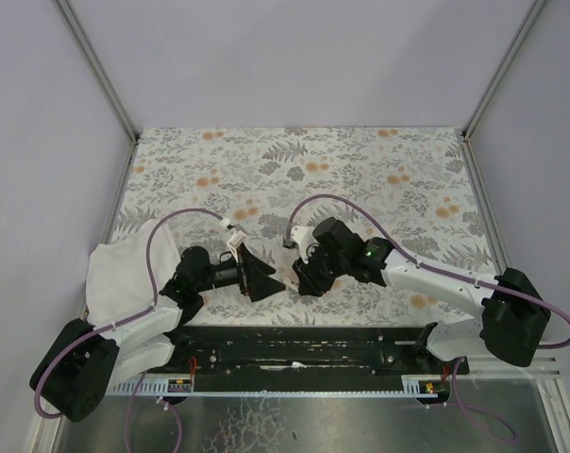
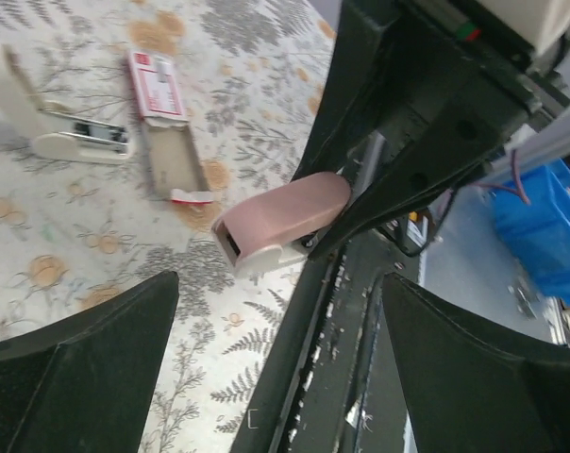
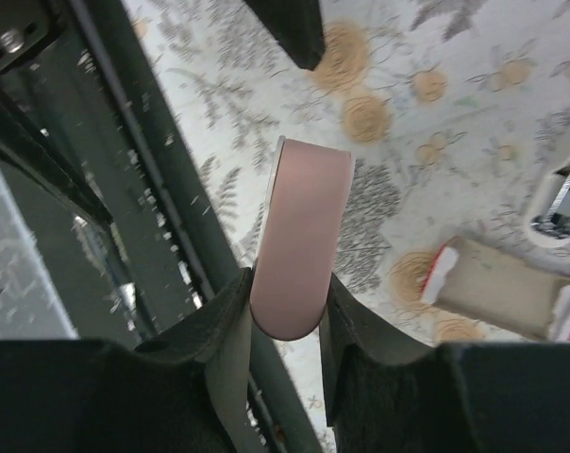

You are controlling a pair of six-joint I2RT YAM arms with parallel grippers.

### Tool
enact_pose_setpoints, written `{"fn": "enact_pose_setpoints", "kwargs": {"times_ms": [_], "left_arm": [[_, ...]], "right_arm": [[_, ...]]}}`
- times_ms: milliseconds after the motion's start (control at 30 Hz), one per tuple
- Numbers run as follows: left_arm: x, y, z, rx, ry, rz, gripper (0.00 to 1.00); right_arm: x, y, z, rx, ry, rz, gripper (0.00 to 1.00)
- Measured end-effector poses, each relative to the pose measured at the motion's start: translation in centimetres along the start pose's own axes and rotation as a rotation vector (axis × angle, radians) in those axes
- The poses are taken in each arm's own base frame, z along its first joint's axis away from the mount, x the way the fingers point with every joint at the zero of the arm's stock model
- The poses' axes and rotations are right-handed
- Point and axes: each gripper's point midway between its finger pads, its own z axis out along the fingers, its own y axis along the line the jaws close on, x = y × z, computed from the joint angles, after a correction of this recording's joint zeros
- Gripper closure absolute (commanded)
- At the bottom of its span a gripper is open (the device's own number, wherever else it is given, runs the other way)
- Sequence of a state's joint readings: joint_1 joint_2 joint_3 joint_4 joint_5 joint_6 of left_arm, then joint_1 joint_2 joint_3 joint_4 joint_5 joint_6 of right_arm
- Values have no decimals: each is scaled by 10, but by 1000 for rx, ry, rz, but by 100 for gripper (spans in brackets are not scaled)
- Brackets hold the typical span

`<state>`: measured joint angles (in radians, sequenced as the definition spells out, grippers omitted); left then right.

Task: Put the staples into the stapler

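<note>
My right gripper is shut on one end of a slim salmon-pink bar with a white underside and holds it just above the near part of the table. The bar also shows in the left wrist view. My left gripper is open and empty, its jaws wide apart, facing the bar from a short way off. The red staple box lies flat on the table with its tan inner tray slid out. Beside it a white stapler lies opened, metal channel showing. Both grippers meet near the front middle.
A black rail runs along the near table edge, on the near side of the held bar. A white cloth lies at the left by the left arm. The tray and white stapler lie to the right in the right wrist view.
</note>
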<state>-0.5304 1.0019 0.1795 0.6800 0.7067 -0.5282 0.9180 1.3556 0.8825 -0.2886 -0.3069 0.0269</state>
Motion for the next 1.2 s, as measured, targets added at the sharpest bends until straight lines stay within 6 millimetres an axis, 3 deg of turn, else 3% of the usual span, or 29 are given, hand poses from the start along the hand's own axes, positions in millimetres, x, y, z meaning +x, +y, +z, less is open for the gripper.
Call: {"fn": "enact_pose_setpoints", "kwargs": {"times_ms": [200,400,633,1033,1200], "left_arm": [[6,-27,1,143,34,25,10],[26,-58,2,281,125,39,15],[34,-77,0,369,169,39,42],[34,-84,-2,413,182,27,65],[34,-86,-1,428,194,28,89]], "right_arm": [[5,30,-12,-152,12,-5,84],[3,53,-26,-274,-1,-18,84],[-1,71,-36,-376,-2,-28,84],[-2,84,-46,-455,8,-41,86],[1,87,-45,-477,22,-39,82]]}}
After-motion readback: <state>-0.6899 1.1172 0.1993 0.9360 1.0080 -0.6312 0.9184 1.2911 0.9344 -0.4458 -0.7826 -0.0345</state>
